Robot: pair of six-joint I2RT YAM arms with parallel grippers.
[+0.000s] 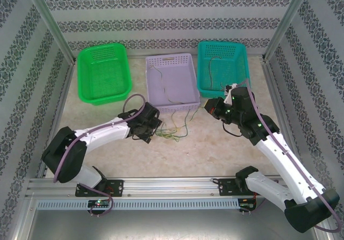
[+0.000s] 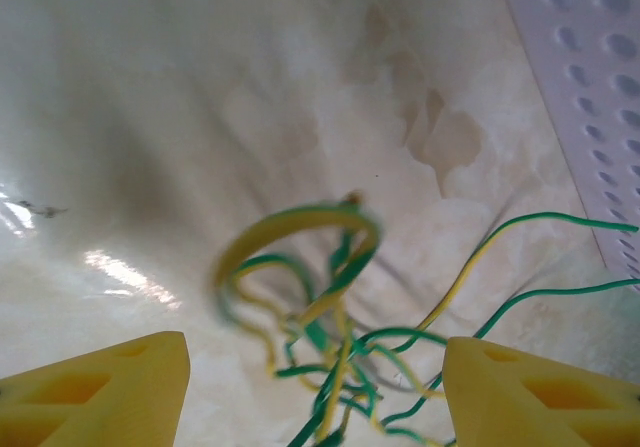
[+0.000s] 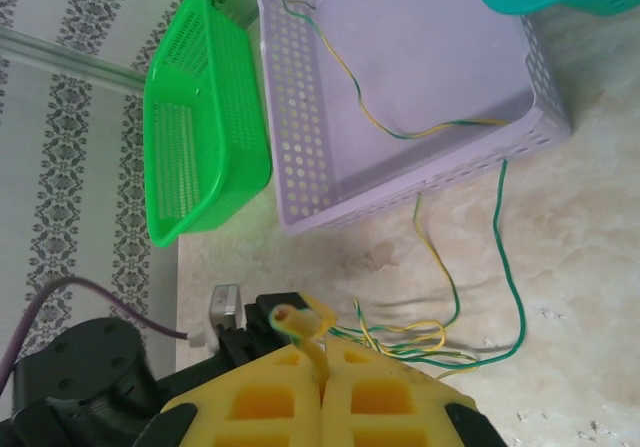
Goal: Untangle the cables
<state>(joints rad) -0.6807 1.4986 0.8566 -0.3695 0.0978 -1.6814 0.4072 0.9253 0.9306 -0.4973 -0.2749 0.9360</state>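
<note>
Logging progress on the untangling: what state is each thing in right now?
left gripper, open over tangle
right gripper, shut on yellow cable
tangle, knotted on table
lilac basket, holds one yellow-green cable
teal basket, holds one dark cable
green basket, empty

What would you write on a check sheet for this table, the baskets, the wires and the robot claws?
Surface: pale marbled table, a few darker stains.
Job's things: yellow-green wire tangle on the table before the purple basket; one wire inside that basket, a second wire inside the teal basket; green basket beside them.
Clutter: nothing seen.
Grippers: left claw open at the tangle; right claw shut on a yellow wire end.
Cables: purple-grey arm cables run along both arms.
Surroundings: patterned striped walls, metal frame posts, mounting rail at the near edge.
</note>
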